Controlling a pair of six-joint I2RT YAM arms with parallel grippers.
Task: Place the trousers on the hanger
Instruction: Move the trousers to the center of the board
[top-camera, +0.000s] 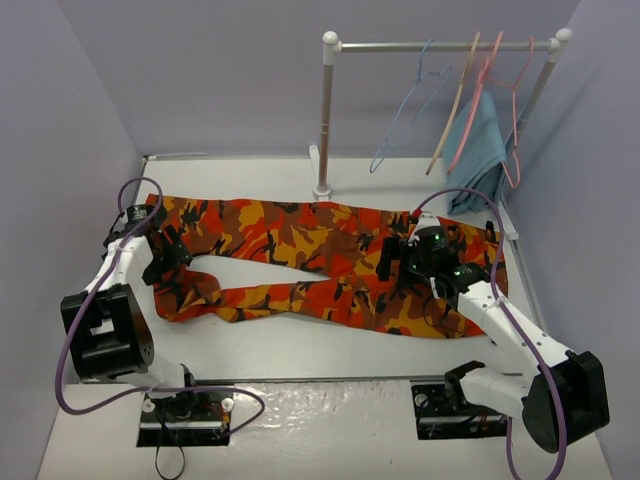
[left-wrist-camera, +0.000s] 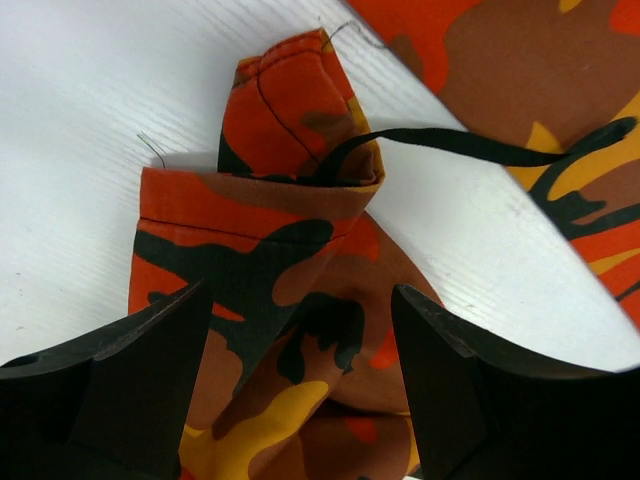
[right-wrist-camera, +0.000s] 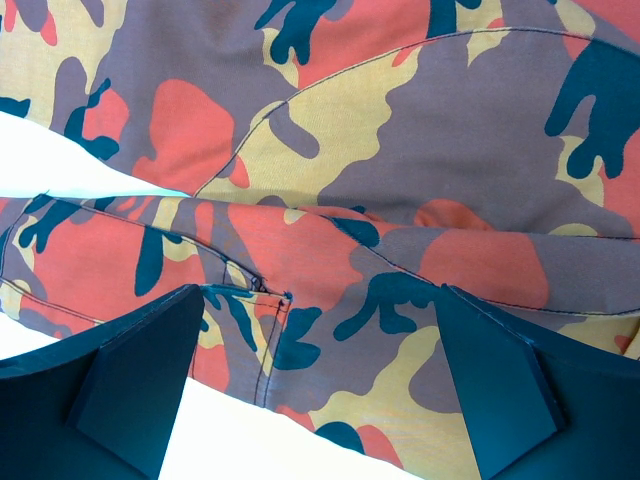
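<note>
The camouflage trousers (top-camera: 300, 250) lie flat across the table, legs to the left and waist to the right. My left gripper (top-camera: 172, 256) is open over the near leg's cuff end. In the left wrist view the folded cuff (left-wrist-camera: 250, 230) lies between and beyond the spread fingers of the gripper (left-wrist-camera: 300, 300). My right gripper (top-camera: 392, 258) is open above the hip area. In the right wrist view it (right-wrist-camera: 320, 295) hovers over the fabric (right-wrist-camera: 400, 150) near a seam. The light-blue wire hanger (top-camera: 408, 108) hangs on the rack at the back.
A white and metal rack (top-camera: 327, 110) stands at the back right. It also holds a tan wooden hanger (top-camera: 455, 100), a pink hanger (top-camera: 492, 95) and a teal-blue cloth (top-camera: 482, 150). A thin black strap (left-wrist-camera: 480, 145) lies across the cuff. Grey walls close in both sides.
</note>
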